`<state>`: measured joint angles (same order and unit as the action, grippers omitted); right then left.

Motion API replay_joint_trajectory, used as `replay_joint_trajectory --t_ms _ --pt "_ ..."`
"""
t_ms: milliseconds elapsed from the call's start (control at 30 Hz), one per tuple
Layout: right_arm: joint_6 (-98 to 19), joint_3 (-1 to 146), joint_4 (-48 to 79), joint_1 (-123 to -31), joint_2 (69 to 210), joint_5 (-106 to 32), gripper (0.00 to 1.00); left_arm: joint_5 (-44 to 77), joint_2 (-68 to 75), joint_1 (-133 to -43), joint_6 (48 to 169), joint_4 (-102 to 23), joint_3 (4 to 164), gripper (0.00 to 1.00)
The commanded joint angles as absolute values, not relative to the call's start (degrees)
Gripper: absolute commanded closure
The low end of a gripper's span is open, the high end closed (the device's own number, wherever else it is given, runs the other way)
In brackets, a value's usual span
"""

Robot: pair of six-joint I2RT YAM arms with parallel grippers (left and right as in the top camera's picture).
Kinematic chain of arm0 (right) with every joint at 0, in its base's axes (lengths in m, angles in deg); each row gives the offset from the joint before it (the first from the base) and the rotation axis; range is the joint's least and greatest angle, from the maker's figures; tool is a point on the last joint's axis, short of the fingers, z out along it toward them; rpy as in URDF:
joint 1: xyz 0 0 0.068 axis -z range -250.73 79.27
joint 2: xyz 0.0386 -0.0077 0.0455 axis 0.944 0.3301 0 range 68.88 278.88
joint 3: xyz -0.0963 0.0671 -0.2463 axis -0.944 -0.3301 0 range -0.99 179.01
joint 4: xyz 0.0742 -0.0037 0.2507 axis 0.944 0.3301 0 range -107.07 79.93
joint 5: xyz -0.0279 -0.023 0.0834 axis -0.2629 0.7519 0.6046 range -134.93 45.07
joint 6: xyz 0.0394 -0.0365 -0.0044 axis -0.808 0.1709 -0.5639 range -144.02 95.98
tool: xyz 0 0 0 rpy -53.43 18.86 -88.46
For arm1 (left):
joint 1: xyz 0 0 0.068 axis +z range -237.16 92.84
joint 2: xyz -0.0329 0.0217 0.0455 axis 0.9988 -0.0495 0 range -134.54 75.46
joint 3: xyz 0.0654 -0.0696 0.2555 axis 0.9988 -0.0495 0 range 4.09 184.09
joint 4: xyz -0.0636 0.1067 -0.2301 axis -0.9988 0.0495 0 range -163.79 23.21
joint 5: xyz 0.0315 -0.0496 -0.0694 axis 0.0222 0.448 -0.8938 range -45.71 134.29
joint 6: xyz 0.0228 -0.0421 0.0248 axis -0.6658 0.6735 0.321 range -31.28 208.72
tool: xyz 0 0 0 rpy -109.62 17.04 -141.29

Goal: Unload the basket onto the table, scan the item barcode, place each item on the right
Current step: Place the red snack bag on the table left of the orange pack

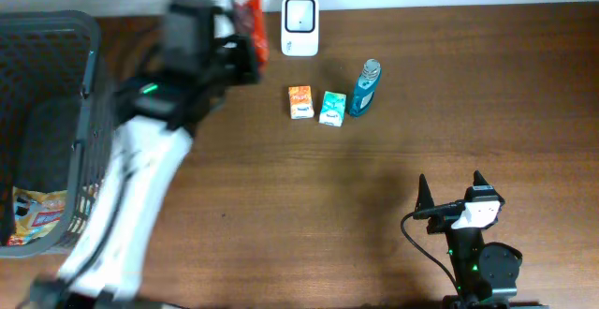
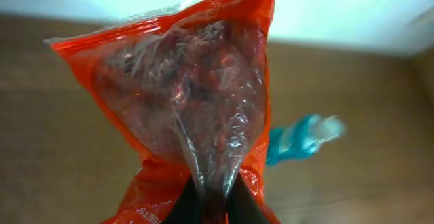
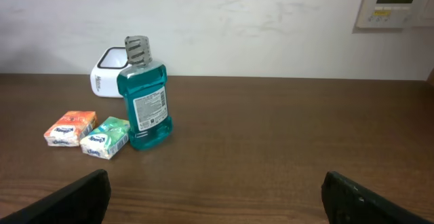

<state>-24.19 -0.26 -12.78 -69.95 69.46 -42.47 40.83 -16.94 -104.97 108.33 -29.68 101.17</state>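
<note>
Left gripper: my left gripper [image 2: 207,202] is pinched almost closed across the middle of a red clear-plastic bag with dark reddish contents [image 2: 183,95]. Its two dark fingers [image 2: 180,209] meet on the plastic at the foot of the wrist view.
Held item: the bag stands up from the gripper, clear of the brown wooden bench [image 1: 281,206]. Its crinkled face and centre seam are turned to the wrist camera. I cannot make out a barcode on it.
Item position: from overhead I see the bag at the far edge of the bench, just left of the white rounded scanner box [image 1: 299,14]. They do not touch.
Left arm: the white left arm [image 1: 131,197] reaches from the near left corner across to that far edge, and it is blurred in the overhead view.
Right gripper: my right gripper [image 1: 451,189] has its jaws spread wide and holds nothing. It sits low at the near right of the bench, well apart from everything.
Bench items: a teal mouthwash bottle with a grey cap [image 3: 144,95] stands upright. Just beside it lies a green tissue pack [image 3: 105,137], then an orange tissue pack [image 3: 70,127], in a row in front of the scanner.
Basket: a grey mesh basket [image 1: 56,28] sits at the left, with a printed snack packet [image 1: 33,215] inside.
</note>
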Motion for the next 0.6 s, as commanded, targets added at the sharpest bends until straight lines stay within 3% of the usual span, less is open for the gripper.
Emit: replay_joint_trajectory --t_ms 0,200,367,400,467,567 --pt "-24.25 -0.67 -12.67 -69.62 69.09 -42.39 0.02 53.40 -26.40 -107.41 105.73 -30.72 101.41 1.00" --pt "-24.25 -0.67 -12.67 -69.62 69.09 -42.39 0.02 56.76 -42.86 -107.63 105.77 -33.13 101.41 1.00" --pt "-24.25 -0.67 -12.67 -69.62 69.09 -42.39 0.02 48.57 -48.72 -108.05 105.71 -34.22 101.41 1.00" --pt "-24.25 -0.67 -12.67 -69.62 69.09 -42.41 0.02 48.55 -48.72 -108.27 105.73 -34.35 101.41 0.96" --pt "-24.25 -0.67 -12.67 -69.62 69.09 -42.41 0.02 48.52 -48.72 -108.46 105.73 -34.42 101.43 0.73" --pt "-24.25 -0.67 -12.67 -69.62 69.09 -42.41 0.02 45.44 -48.69 -108.48 101.36 -34.35 102.26 0.63"
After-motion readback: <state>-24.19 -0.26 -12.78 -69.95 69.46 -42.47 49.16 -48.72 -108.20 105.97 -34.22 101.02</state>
